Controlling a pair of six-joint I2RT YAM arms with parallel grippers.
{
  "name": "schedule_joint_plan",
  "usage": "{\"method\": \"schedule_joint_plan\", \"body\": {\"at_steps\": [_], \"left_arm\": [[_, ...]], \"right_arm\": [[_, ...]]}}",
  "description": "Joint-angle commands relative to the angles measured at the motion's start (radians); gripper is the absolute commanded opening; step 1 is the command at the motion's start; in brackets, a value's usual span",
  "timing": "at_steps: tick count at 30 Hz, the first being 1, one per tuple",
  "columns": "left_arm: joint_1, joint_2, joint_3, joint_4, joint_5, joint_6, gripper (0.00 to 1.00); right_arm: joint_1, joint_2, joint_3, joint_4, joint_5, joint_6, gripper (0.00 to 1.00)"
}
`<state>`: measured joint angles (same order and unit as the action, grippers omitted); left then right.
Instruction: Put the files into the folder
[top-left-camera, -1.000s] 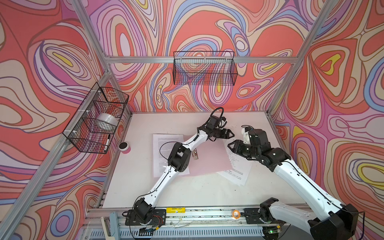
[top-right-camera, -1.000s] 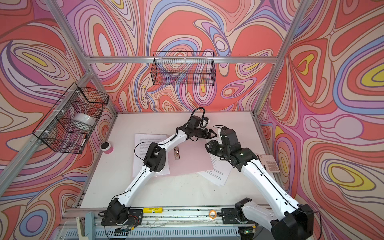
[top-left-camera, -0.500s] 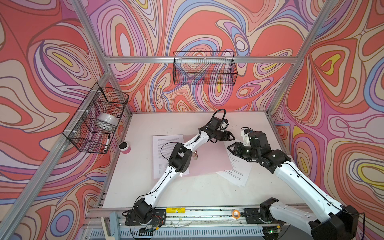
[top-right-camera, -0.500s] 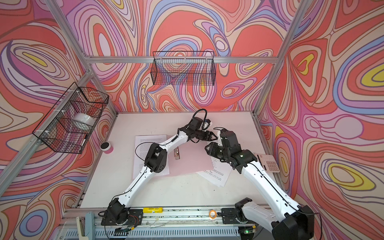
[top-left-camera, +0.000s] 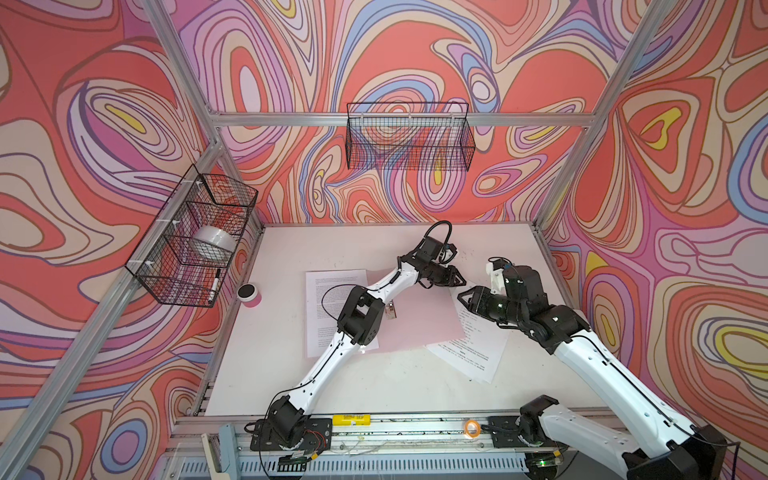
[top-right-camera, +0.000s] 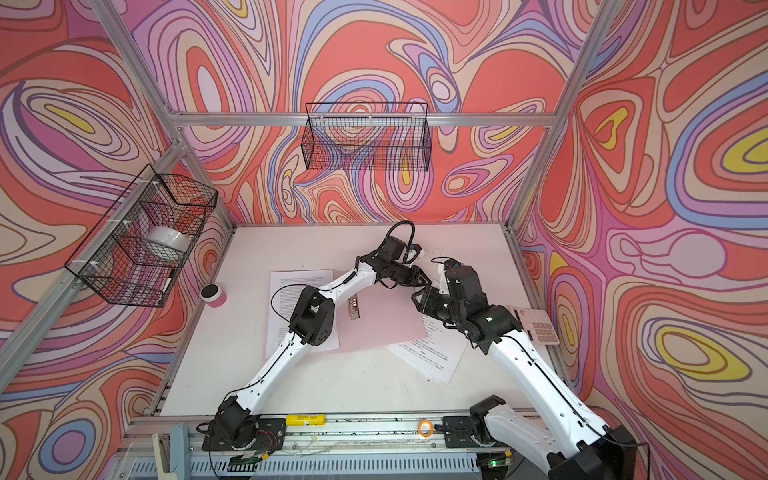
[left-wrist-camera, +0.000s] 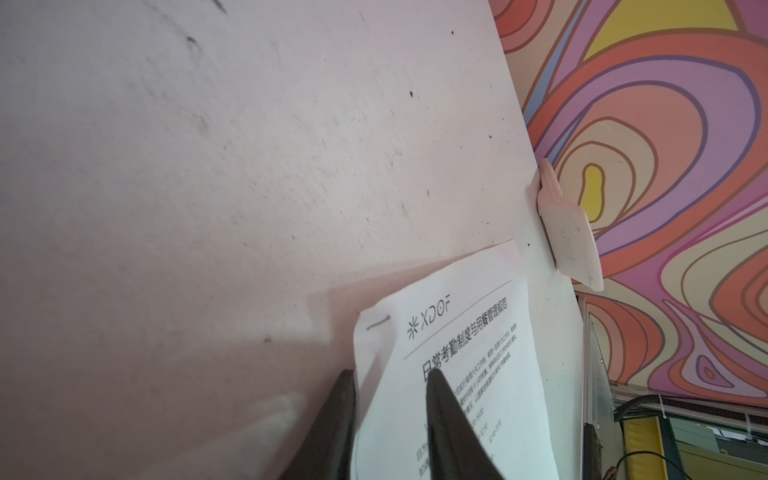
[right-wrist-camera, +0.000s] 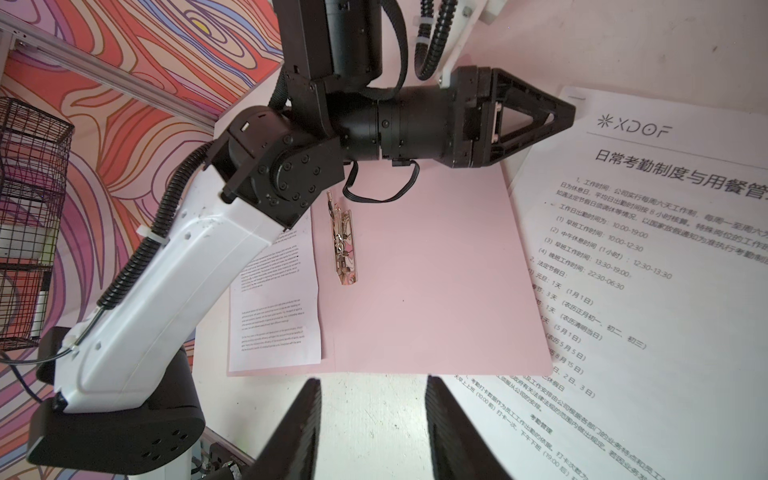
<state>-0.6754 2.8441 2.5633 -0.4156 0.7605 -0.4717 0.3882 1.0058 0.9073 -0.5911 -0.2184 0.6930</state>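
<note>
The white printed paper sheets (top-left-camera: 469, 349) lie right of centre in both top views, overlapping the right edge of the flat pale pink folder (top-left-camera: 419, 320). The left gripper (left-wrist-camera: 390, 374) straddles their stapled corner with its jaws narrowly apart. The right gripper (right-wrist-camera: 374, 380) hovers well above it, its jaws apart and empty.

Folder (top-left-camera: 419, 322): pale pink, opened flat on the tabletop (top-left-camera: 374, 386), metal clip (top-left-camera: 390, 311) beside the spine.
Files: one densely printed white sheet (top-left-camera: 328, 291) lying on the left leaf; stapled headed sheets (top-left-camera: 473, 353), skewed, overlapping the folder's right edge.
</note>
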Motion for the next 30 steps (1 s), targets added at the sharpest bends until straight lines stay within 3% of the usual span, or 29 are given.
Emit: {"method": "schedule_joint_plan", "body": {"at_steps": [1,12,15,21,30], "left_arm": [[-0.012,0.034,0.006,-0.057,-0.01,0.024,0.23],[-0.023,0.022,-0.004,-0.042,-0.053,0.035,0.0],[-0.023,0.001,-0.052,0.018,-0.063,0.008,0.0],[-0.034,-0.042,-0.117,0.318,-0.009,-0.17,0.0],[-0.107,-0.21,-0.213,0.461,-0.054,-0.21,0.0]], "right_arm": [[-0.005,-0.008,-0.016,0.017,0.005,-0.004,0.43],[-0.006,0.027,-0.022,0.036,0.043,0.001,0.43],[-0.006,0.038,-0.025,0.043,0.067,0.002,0.43],[-0.009,0.033,0.013,0.016,0.152,-0.005,0.41],[-0.015,0.018,0.19,-0.136,0.388,-0.066,0.41]]}}
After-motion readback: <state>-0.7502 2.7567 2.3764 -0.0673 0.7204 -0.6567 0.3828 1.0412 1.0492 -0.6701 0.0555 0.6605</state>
